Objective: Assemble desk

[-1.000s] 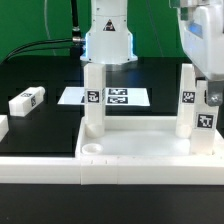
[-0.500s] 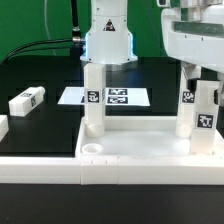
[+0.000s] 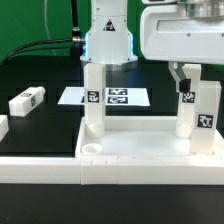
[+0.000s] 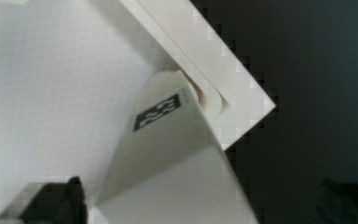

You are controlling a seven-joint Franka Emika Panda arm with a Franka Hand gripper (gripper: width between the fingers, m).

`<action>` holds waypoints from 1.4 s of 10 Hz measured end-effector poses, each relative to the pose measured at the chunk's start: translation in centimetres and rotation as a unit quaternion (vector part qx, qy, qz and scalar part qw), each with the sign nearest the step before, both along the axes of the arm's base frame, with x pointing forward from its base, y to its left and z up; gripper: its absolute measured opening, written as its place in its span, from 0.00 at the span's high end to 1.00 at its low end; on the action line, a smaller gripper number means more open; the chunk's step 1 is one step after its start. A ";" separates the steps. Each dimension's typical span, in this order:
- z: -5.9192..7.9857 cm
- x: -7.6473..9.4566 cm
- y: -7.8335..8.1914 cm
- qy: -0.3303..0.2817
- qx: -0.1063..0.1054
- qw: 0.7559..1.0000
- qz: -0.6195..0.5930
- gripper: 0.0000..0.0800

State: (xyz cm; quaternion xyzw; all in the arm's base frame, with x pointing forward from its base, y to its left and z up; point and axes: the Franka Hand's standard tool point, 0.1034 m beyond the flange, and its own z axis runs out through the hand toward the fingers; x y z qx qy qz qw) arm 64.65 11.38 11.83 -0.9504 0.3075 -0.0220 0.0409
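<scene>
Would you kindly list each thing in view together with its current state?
tabletop: flat on the table, three legs upright on it.
leg at the exterior view's left: standing upright.
two legs at the exterior view's right: standing upright.
loose leg: lying on its side.
gripper: empty, above the right legs; open.
marker board: flat.

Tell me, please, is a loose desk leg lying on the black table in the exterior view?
Yes, one loose leg lies flat on the black table.
</scene>
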 end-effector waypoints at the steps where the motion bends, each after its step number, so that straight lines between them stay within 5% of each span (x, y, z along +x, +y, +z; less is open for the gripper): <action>1: 0.0 0.0 0.2 -0.003 -0.006 0.999 0.047 0.19; 4: -0.1 -0.1 -0.1 -0.006 -0.017 0.993 0.115 0.19; 6: -0.1 -0.1 0.0 -0.006 -0.017 0.993 0.115 0.50; 7: -0.1 -0.1 -0.1 -0.006 -0.018 0.993 0.115 0.50; 8: -0.1 -0.1 -0.2 -0.006 -0.018 0.993 0.114 0.64; 12: -0.2 -0.1 -0.5 -0.004 -0.004 0.999 0.045 0.64; 14: -0.2 -0.2 -0.9 0.003 0.014 0.995 -0.096 0.64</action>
